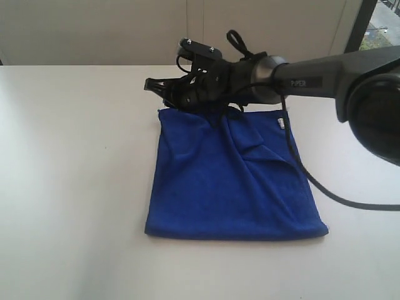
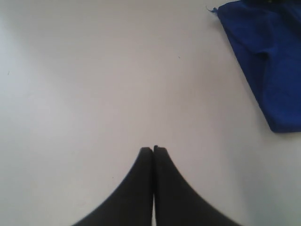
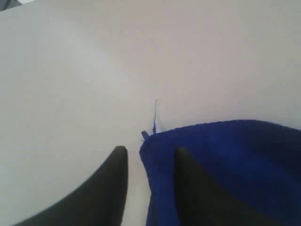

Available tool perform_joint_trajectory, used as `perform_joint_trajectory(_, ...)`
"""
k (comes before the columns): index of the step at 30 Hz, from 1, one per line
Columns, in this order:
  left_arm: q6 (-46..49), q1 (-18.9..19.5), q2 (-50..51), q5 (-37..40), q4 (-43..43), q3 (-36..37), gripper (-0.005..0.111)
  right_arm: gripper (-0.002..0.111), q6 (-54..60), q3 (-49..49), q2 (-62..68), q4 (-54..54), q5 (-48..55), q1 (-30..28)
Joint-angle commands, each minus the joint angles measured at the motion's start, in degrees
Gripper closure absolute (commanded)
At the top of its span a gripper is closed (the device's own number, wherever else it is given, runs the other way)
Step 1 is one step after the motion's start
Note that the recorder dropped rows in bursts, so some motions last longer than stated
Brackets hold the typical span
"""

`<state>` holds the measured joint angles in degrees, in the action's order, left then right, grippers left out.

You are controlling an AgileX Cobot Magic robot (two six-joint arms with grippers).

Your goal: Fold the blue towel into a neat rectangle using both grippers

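My right arm [image 1: 312, 76] reaches across the towel's [image 1: 231, 181] far edge, jaws apart astride its corner. My left jaws are pressed together, off the towel.

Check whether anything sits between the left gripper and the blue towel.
Nothing visible does. Only bare white table lies between the left gripper, its jaws shut, and the blue towel.

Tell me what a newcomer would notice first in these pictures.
The deep blue towel stands out, lying spread out but rumpled in the middle of the white table. The black right gripper reaches over its far edge, open, with a towel corner between its fingers. The left gripper is shut over bare table, off the towel.
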<state>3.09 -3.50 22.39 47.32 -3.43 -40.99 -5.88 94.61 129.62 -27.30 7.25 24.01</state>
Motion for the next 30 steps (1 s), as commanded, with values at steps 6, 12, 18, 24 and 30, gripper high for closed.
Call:
perform_joint_trajectory(6, -0.29, -0.08, -0.33, 0.34, -0.14, 0.33, 0.107, 0.076, 1.54, 0.15, -7.68, 3.99, 18.4, -4.65)
perform_joint_trajectory(12, -0.29, -0.08, -0.33, 0.34, -0.14, 0.33, 0.107, 0.093, 1.79, -0.2, -10.98, 11.72, 32.57, -8.93)
perform_joint_trajectory(18, -0.29, -0.08, -0.33, 0.34, -0.14, 0.33, 0.107, 0.108, 1.79, -6.49, -15.67, 13.41, 32.82, -13.08)
perform_joint_trajectory(24, -0.29, -0.08, -0.33, 0.34, -0.14, 0.33, 0.107, 0.108, 3.27, -15.15, -18.82, 14.01, 31.14, -16.11)
perform_joint_trajectory(30, -0.29, -0.08, -0.33, 0.34, -0.14, 0.33, 0.107, 0.108, 3.27, -20.75, -21.24, 14.12, 27.85, -17.68)
